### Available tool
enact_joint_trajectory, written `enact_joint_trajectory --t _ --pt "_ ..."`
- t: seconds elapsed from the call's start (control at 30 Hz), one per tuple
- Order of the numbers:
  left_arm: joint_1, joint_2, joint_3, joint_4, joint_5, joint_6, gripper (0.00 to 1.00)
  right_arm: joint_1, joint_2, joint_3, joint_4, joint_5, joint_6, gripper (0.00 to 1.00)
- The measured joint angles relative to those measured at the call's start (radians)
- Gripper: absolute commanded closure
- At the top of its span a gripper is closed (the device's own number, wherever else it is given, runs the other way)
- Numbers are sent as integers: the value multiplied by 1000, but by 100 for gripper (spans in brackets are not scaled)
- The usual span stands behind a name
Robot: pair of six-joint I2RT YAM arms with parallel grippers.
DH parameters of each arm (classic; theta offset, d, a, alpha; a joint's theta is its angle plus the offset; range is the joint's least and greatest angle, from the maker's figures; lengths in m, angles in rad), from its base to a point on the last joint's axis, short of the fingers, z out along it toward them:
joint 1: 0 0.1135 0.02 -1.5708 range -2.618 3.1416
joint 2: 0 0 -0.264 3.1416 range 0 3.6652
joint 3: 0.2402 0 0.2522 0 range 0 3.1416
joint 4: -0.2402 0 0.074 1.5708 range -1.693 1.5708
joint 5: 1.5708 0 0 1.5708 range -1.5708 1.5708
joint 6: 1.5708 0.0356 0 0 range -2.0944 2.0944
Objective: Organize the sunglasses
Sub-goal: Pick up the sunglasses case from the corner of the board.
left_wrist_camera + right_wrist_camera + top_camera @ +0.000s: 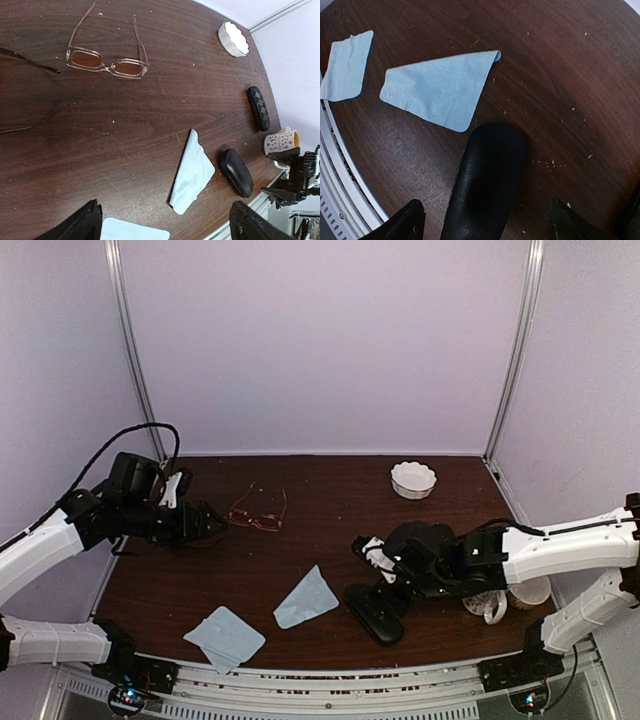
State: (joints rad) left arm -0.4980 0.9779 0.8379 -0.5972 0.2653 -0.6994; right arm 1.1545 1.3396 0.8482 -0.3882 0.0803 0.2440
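1. The middle of the surface (330,525) is bare from the copper-framed sunglasses (258,515) across to the right arm, so there is open passage.
2. The left claw (218,523), jaws wide, sits just left of the sunglasses with clear surface between them.
3. The right claw (485,202) hangs spread over the closed black case (487,170), with room on both sides of the case.
4. The folded cloth (307,598) and the flat cloth (225,637) lie low near the front edge.
5. The white bowl (413,480) and the mug (487,605) crowd the right side.

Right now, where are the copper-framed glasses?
In the top view, the copper-framed glasses lie left of centre, just right of the left fingers, with the white bowl farther right.
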Motion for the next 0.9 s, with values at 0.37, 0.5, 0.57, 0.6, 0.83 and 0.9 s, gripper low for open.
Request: enact_joint_trajectory --t 0.37,0.5,0.57,0.6,0.83,0.9 --pt "-8 0 -10 5 -5 -2 8 0 213 4 -68 -80 79 17" --pt "-8 0 -14 4 -12 -2 8 -1 235 4 -65 -85 82 39" --pt "-8 0 -15 4 -15 -2 8 -1 241 4 -61 -92 77 51" --pt "-8 0 -15 4 -17 -3 8 -1 241 4 -57 -96 79 54" --pt "-8 -2 -15 0 -21 -3 8 -1 205 5 -47 -89 26 60" --pt "-8 -2 -14 -4 -22 -3 8 -1 146 5 -39 -68 -21 60"
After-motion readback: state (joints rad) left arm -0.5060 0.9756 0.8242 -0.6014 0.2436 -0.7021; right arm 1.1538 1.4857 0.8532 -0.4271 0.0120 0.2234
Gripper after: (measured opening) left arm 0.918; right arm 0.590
